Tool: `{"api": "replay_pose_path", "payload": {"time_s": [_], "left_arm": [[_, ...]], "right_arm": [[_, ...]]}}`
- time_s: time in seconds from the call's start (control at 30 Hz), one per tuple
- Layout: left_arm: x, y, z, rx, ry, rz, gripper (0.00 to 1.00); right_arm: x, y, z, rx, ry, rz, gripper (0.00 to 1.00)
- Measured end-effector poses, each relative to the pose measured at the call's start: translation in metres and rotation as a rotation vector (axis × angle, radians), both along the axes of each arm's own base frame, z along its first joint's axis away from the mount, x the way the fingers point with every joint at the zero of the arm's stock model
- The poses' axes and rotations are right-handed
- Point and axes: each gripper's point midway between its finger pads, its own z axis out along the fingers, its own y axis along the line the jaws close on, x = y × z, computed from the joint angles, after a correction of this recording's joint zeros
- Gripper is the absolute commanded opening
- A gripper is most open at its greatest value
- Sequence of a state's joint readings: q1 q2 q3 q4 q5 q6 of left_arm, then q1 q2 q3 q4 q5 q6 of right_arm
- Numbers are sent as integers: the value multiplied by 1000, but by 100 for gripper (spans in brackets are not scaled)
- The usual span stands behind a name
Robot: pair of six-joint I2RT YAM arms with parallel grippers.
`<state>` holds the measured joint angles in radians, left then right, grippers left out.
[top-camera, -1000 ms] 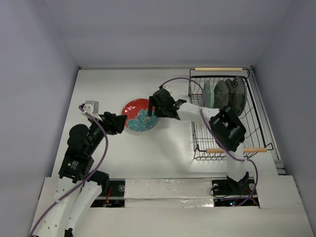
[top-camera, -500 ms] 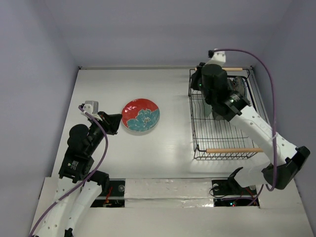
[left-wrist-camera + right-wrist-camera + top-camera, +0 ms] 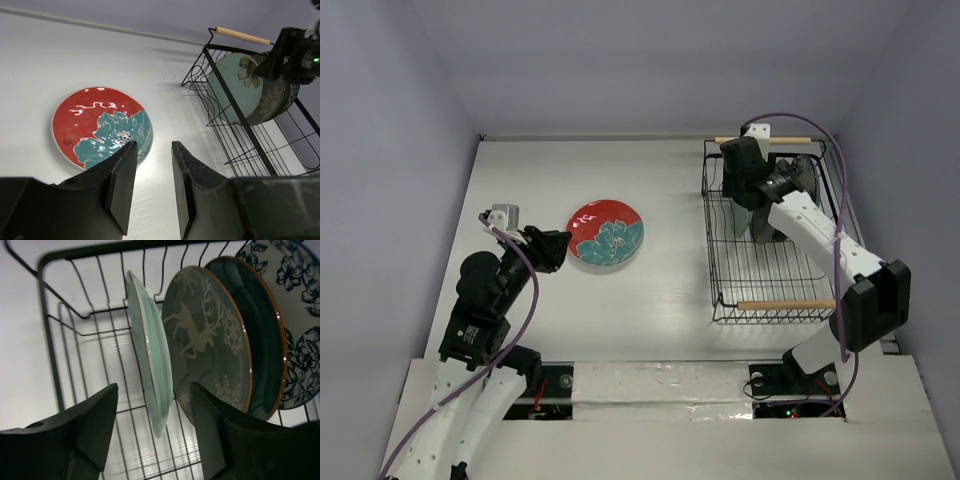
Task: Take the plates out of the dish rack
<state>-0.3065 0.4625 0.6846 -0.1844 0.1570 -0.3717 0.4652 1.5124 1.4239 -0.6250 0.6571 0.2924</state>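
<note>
Pictured from above: one red plate with teal flower [image 3: 605, 234], flat and face up on the white table [image 3: 660, 180], well apart from the dish rack [image 3: 760, 270] at the right. Just beside that plate's left rim, the left gripper [image 3: 552, 250], jaws parted by a narrow gap and gripping nothing. In the left wrist view, bare table between the fingertips [image 3: 129, 150], with the plate just beyond them.

Reaching down into the rack's far end, the right gripper [image 3: 748, 200], jaws spread wide, nothing clamped.

Standing on edge in the rack, side by side in one row: pale green plate [image 3: 150, 365], grey-brown plate with pale deer [image 3: 210, 345], dark teal plate [image 3: 262, 340], white plate with blue floral rim [image 3: 300, 310].

Framed between the right gripper's fingers [image 3: 95, 425] in the wrist view, the pale green plate's edge. Hard to tell from this angle whether either finger touches it, though seemingly clear on both sides.

Across the rack's near end, a light wooden handle [image 3: 785, 304]; a second handle [image 3: 790, 140] along the far end.
</note>
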Motion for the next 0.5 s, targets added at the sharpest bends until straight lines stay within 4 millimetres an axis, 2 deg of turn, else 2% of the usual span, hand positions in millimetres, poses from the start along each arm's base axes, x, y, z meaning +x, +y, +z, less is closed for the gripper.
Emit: {"api": "replay_pose_path", "payload": {"time_s": [0.13,0.27,0.33,0.5], "left_arm": [[0,0,0,0,0,0,32],[0,0,0,0,0,0,32],[0,0,0,0,-1,0,32],[0,0,1,-1,-3,1,33]], "right_arm": [[11,-10,-32,-66,84,-27,53],[16,-21,-55,-113,150,-48,44],[18,-23,-60,-125,167,-54,43],[23,-24,-54,-146,169,-53,20]]}}
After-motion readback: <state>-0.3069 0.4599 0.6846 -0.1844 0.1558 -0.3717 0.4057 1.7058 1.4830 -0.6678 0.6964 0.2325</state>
